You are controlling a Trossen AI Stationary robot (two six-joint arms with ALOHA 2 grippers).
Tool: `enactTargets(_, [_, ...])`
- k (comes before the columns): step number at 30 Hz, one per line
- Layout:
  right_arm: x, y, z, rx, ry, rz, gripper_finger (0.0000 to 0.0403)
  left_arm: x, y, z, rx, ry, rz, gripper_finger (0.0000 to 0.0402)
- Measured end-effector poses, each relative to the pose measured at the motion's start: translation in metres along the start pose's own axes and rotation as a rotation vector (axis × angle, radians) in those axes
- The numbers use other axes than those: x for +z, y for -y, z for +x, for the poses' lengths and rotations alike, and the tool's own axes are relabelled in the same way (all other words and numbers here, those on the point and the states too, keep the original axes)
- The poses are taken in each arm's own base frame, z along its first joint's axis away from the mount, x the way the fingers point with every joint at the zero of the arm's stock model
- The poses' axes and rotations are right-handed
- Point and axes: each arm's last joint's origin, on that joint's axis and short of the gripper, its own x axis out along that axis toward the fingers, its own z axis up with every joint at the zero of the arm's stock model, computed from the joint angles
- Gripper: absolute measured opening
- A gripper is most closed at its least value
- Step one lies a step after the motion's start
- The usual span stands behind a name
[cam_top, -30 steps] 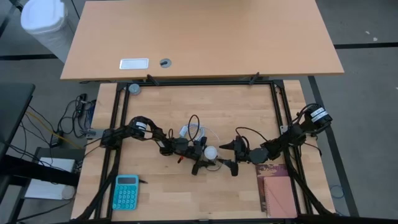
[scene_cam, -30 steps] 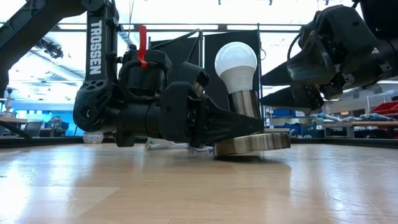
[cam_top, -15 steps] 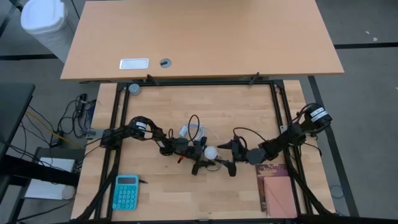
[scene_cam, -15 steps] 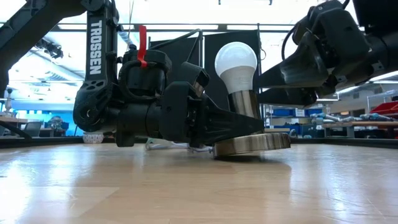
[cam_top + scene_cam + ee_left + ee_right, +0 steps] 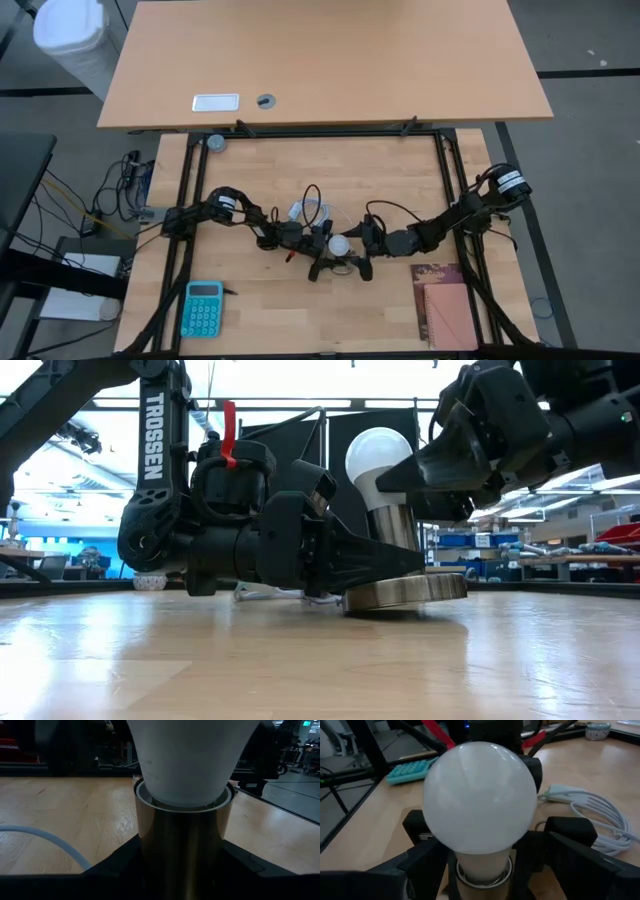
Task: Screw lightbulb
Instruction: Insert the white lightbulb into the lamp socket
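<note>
Low over the table, left gripper (image 5: 400, 565) jaws clamp the socket (image 5: 405, 590); right gripper (image 5: 362, 250) jaws gape around the lightbulb (image 5: 380, 465).

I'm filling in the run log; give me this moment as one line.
lightbulb: upright in socket | left hand: clamped on socket base | right hand: open around the bulb, not gripping | stage: before twisting

White lightbulb (image 5: 379, 465) stands upright, base seated in brass socket (image 5: 392, 528), mid-table.
</note>
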Motion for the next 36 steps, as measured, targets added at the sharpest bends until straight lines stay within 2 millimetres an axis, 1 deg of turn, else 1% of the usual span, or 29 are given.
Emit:
enactTargets(3, [0.0, 0.0, 0.0, -0.002, 0.001, -0.003, 0.0323, 0.0, 0.0, 0.0, 0.0, 0.0, 0.0, 0.0198])
enactTargets(11, [0.001, 0.0, 0.0, 0.0, 0.006, -0.014, 0.0295, 0.0, 0.0, 0.0, 0.0, 0.0, 0.0, 0.0198])
enactTargets(22, [0.001, 0.0, 0.0, -0.008, 0.009, -0.007, 0.0292, 0.0, 0.0, 0.0, 0.016, 0.002, -0.01, 0.0198])
enactTargets(25, [-0.002, 0.001, 0.002, -0.013, 0.003, 0.001, 0.0292, 0.0, -0.001, 0.0, 0.02, 0.002, -0.023, 0.0198])
enactTargets(30, [-0.007, -0.001, 0.011, -0.02, -0.014, 0.003, 0.0292, 0.0, -0.001, 0.0, 0.025, 0.004, -0.025, 0.0198])
enactTargets(36, [-0.004, -0.002, 0.015, -0.04, 0.025, -0.016, 0.0292, 0.0, -0.001, 0.0, 0.026, 0.004, -0.026, 0.0198])
